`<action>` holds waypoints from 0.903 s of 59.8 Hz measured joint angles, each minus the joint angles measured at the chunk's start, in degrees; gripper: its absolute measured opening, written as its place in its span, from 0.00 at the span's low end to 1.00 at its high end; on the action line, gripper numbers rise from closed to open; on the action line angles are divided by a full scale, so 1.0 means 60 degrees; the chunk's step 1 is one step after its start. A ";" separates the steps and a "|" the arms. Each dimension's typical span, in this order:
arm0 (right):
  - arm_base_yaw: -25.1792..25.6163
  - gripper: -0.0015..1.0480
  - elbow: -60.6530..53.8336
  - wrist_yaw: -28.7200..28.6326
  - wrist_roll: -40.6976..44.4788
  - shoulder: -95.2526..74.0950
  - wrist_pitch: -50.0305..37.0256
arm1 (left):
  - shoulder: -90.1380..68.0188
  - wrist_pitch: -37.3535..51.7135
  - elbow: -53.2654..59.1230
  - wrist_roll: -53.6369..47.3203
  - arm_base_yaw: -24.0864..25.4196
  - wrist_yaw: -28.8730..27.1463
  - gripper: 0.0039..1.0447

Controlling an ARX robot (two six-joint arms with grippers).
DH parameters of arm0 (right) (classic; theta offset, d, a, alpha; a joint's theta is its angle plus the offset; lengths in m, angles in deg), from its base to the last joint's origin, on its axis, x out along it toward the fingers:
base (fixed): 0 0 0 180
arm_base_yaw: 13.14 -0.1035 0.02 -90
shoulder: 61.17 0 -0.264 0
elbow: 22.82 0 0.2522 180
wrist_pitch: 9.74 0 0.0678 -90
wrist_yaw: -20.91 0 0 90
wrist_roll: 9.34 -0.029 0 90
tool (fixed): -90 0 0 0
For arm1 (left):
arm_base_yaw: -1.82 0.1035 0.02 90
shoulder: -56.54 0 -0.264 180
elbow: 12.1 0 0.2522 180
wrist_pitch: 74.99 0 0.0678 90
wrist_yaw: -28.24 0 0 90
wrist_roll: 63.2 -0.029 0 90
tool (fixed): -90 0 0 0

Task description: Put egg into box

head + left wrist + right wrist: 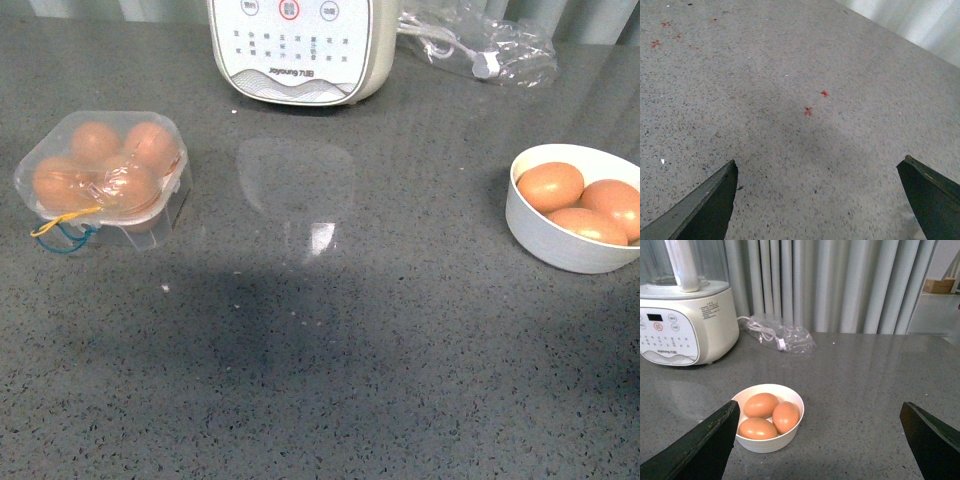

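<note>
The clear egg box (pixel 102 172) sits at the left of the grey counter with its lid down over four orange-brown eggs (pixel 95 141); yellow and blue bands (pixel 62 232) trail at its front. Three more eggs (pixel 549 186) lie in a round white bowl (pixel 553 241) at the right, also in the right wrist view (pixel 760 405). Only a dark bit of my right arm shows in the front view, at the right edge. My left gripper (pixel 818 172) is open over bare speckled counter. My right gripper (pixel 820 415) is open and empty, a little back from the bowl (pixel 771 442).
A white Joyoung appliance (pixel 300 48) stands at the back centre, also in the right wrist view (pixel 685 325). A crumpled clear bag with a cable (pixel 480 45) lies at the back right. Small red marks (pixel 808 111) dot the counter under the left gripper. A pleated curtain (pixel 840 285) hangs behind.
</note>
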 joint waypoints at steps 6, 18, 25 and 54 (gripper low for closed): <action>0.0000 0.93 0.0000 -0.0004 0.0004 0.0000 0.0000 | 0.0426 0.0739 0.0681 -0.0699 0.0018 0.0889 0.90; 0.0004 0.93 0.0000 -0.0011 0.0004 -0.0004 0.0000 | 0.1202 0.4965 0.2794 -0.2652 -0.0066 0.4462 0.52; 0.0004 0.93 0.0000 0.0000 0.0000 0.0000 -0.0004 | 0.2251 0.4721 0.3548 -0.2881 -0.0321 0.4204 0.25; 0.0004 0.93 0.0000 -0.0004 0.0004 0.0000 -0.0004 | 0.5049 0.3322 0.4972 -0.2987 -0.1235 0.3264 0.03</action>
